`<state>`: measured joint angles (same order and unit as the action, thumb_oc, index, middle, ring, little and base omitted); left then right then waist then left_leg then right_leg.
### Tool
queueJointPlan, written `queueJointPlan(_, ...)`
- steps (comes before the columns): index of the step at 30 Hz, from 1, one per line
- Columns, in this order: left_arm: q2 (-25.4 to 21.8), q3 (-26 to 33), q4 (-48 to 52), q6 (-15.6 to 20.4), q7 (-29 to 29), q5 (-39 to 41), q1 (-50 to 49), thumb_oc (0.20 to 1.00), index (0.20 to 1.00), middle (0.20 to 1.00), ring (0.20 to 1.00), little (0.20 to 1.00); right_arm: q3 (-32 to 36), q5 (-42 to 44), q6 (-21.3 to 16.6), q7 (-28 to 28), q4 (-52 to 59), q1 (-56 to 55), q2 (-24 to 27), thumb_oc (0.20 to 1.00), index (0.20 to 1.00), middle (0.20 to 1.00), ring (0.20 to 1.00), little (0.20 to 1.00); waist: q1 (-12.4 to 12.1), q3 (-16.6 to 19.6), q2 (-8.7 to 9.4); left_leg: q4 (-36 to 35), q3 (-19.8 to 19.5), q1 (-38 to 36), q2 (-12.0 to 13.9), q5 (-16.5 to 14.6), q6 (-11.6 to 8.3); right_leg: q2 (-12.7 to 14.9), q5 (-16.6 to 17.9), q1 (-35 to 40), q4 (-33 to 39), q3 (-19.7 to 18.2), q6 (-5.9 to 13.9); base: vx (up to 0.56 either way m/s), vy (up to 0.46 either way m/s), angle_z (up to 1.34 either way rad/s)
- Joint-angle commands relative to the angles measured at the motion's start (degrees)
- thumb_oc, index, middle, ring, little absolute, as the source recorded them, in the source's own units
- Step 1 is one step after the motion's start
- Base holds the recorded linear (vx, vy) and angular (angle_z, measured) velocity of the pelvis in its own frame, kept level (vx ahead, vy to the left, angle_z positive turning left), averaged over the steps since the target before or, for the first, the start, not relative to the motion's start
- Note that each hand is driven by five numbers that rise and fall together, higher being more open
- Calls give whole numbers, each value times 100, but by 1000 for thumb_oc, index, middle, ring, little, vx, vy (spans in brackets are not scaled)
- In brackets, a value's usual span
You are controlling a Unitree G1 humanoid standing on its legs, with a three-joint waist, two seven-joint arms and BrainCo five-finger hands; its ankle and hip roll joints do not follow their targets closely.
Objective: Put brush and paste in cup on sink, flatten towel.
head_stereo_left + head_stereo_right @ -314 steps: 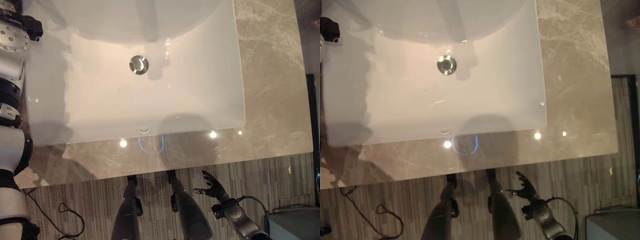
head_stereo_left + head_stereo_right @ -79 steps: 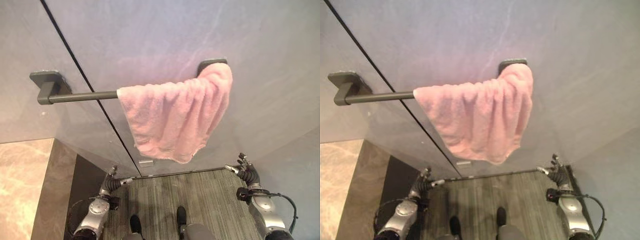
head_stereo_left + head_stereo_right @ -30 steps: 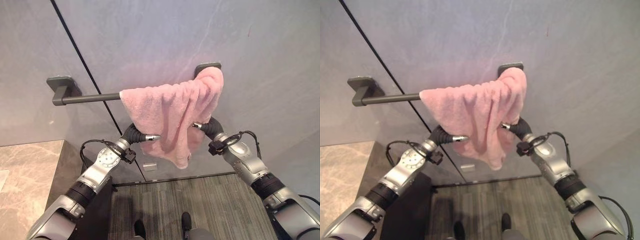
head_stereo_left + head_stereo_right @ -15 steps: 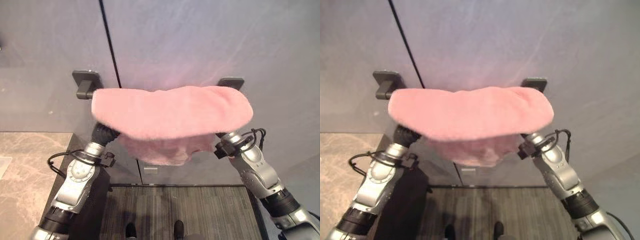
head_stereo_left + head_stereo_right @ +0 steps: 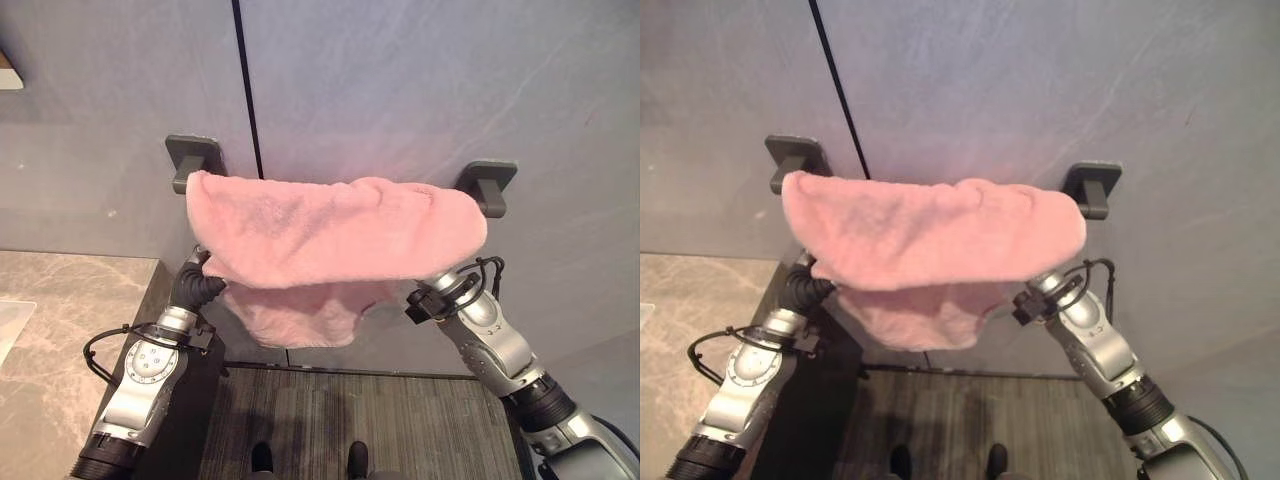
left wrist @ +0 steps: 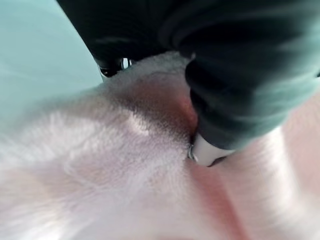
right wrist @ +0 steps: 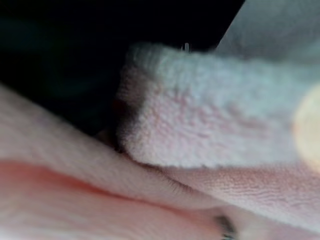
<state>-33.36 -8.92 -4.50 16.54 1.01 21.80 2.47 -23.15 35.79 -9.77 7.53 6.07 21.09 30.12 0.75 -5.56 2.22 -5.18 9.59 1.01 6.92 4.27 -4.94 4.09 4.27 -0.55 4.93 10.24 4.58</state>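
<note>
A pink towel (image 5: pixel 330 230) hangs spread along the dark wall bar, reaching from the left bracket (image 5: pixel 195 155) almost to the right bracket (image 5: pixel 487 180). Its front layer lies broad and fairly smooth, and a shorter back layer hangs below the middle. My left hand (image 5: pixel 192 288) reaches up under the towel's left end. My right hand (image 5: pixel 443 293) is tucked under its right end. Pink pile of the towel (image 6: pixel 100 165) presses against the left hand's dark cover in the left wrist view, and thick towel folds (image 7: pixel 200 125) show in the right wrist view.
A brown marble counter (image 5: pixel 50 330) runs along the lower left beside a dark cabinet side (image 5: pixel 195 420). The grey wall behind the bar has a vertical black seam (image 5: pixel 245 90). Striped grey floor (image 5: pixel 380 420) lies below the towel.
The towel, already spread a second ago, is still spread along the whole bar. Both hands have stayed at its ends, and the view has shifted a little.
</note>
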Motion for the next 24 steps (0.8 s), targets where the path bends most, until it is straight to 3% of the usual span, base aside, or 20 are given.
queueJointPlan(1,-119,-381,-576,88,-253,-485,562,1000,1000,1000,1000,1000,198,-194,-309,-202,-116,109,-314,200,200,200,200,200,-4,72,112,18,11,-172,-18,-102,-87,443,24,213,-25,-9,565,0,0,0)
queueJointPlan(8,253,-435,-1099,7,-332,-634,450,1000,1000,1000,1000,1000,365,-791,-301,-391,-353,-391,-453,200,200,200,200,200,79,103,61,18,47,-276,0,-144,-72,438,-12,269,-14,-57,561,19,3,-2)
queueJointPlan(9,268,-427,-1096,12,-373,-726,441,1000,1000,1000,1000,1000,356,-854,-287,-378,-425,-465,-465,291,291,291,291,291,88,112,47,18,47,-287,3,-145,-74,436,-22,284,-13,-49,556,14,-14,-4)
queueJointPlan(10,264,-397,-1075,8,-393,-807,389,1000,1000,1000,1000,1000,422,-1022,-290,-443,-415,-550,-443,1000,1000,1000,1000,1000,94,122,36,18,45,-296,7,-147,-74,433,-27,295,-10,-48,556,0,0,0)
queueJointPlan(16,19,277,-453,47,-482,-1343,-382,1000,1000,1000,1000,1000,1024,-1681,-354,-526,-118,-1109,-153,1000,1000,1000,1000,1000,92,153,-4,18,22,-306,23,-131,-93,423,-41,323,1,-24,553,0,0,0)
queueJointPlan(18,-205,750,-112,132,-539,-1884,-827,1000,1000,1000,1000,1000,1558,-2083,-424,-583,158,-1455,65,1000,1000,1000,1000,1000,85,172,-23,18,12,-308,29,-142,-95,428,-50,329,7,-18,564,0,0,0)
queueJointPlan(23,-367,1893,474,268,-753,-2350,-1619,1000,1000,1000,1000,1000,2710,-2936,-519,-842,654,-2199,200,1000,1000,1000,1000,1000,75,257,-34,18,1,-357,27,-184,-99,440,-77,382,7,-2,584,0,0,0)
queueJointPlan(24,-364,1902,497,260,-749,-2352,-1641,1000,1000,1000,1000,1000,2712,-2948,-511,-843,676,-2219,192,1000,1000,1000,1000,1000,76,261,-32,18,0,-361,27,-185,-99,441,-78,385,7,-2,585,0,0,0)
